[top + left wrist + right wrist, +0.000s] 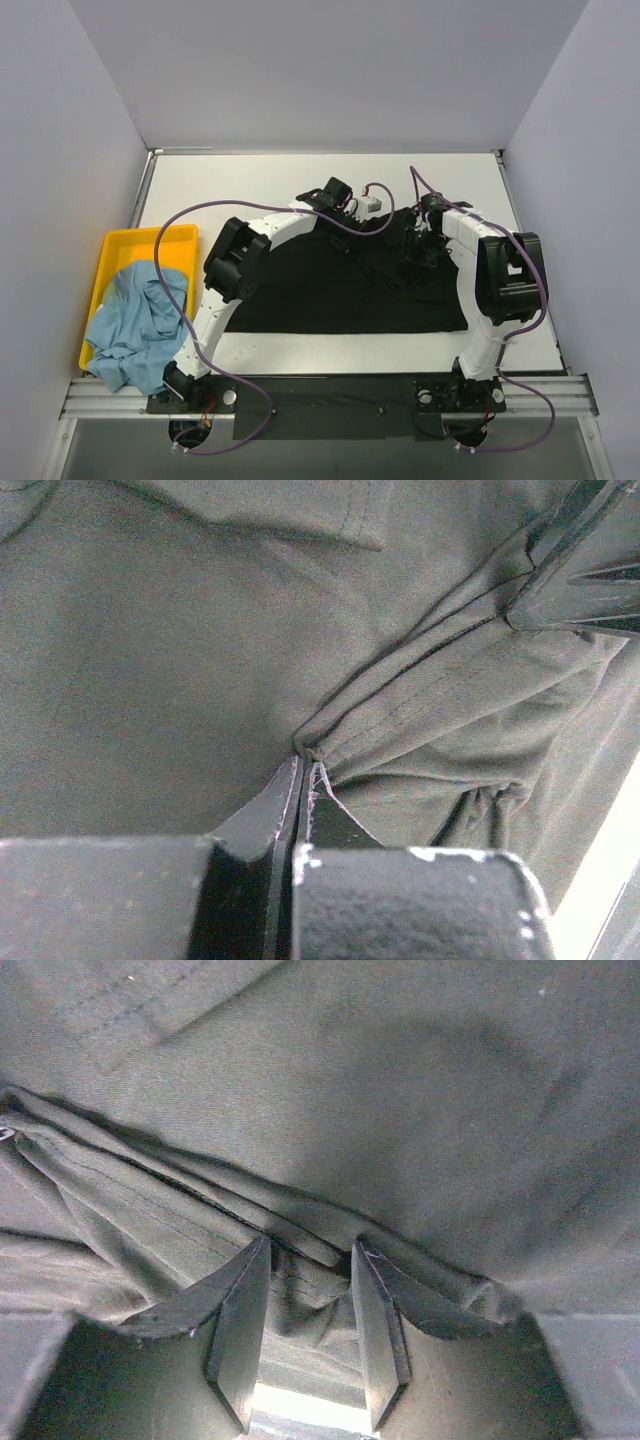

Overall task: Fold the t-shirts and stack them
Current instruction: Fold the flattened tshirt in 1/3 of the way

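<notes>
even bright overhead, dim soft close-ups

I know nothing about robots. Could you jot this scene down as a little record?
black t-shirt: spread on the table, far edge bunched
light blue t-shirt: crumpled in the yellow tray, left
left claw: shut on a black fold
right claw: straddles a black fold; grip unclear

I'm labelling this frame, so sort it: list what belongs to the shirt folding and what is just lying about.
Part of the job:
black t-shirt, spread out
light blue t-shirt, crumpled
left pincer, shut on a black fold
right pincer, open astride a black fold

Just there:
yellow tray, holding the blue shirt
table
</notes>
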Tool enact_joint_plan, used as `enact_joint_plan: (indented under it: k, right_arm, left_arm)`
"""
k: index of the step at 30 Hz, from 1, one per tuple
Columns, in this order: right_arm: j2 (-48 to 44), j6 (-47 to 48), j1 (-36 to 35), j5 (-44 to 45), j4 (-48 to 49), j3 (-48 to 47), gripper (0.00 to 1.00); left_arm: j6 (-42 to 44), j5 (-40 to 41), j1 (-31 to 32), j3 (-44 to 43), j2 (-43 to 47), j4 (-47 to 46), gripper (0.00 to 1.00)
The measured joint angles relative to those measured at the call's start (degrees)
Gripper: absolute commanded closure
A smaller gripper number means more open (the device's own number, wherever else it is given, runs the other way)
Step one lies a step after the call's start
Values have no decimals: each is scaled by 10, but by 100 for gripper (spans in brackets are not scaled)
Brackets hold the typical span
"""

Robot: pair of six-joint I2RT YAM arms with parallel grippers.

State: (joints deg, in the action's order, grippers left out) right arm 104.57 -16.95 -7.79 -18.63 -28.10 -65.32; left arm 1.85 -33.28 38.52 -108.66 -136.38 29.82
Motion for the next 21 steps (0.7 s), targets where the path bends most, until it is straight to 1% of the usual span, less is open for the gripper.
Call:
enact_joint_plan:
  k: [4, 11, 16, 18, 19, 20, 21]
  right_arm:
    - [-2, -13, 8, 7, 0, 5, 72]
    - [-40, -43, 46, 1, 6, 25, 73]
    - [-40, -57, 46, -13, 18, 41, 73]
    - [-37, -58, 46, -19, 20, 43, 76]
    - [-34, -59, 45, -22, 23, 43, 82]
    - [-33, -60, 43, -26, 25, 43, 85]
    - [-31, -60, 43, -30, 27, 44, 92]
  left_arm:
    - [1, 0, 0, 0, 0, 0, 100]
    - [3, 0, 0, 0, 0, 0, 100]
    - [3, 0, 0, 0, 0, 0, 100]
    - [3, 0, 0, 0, 0, 0, 100]
    - [4, 0, 0, 0, 0, 0, 100]
    - [3, 0, 0, 0, 0, 0, 100]
    - [4, 0, 0, 0, 0, 0, 100]
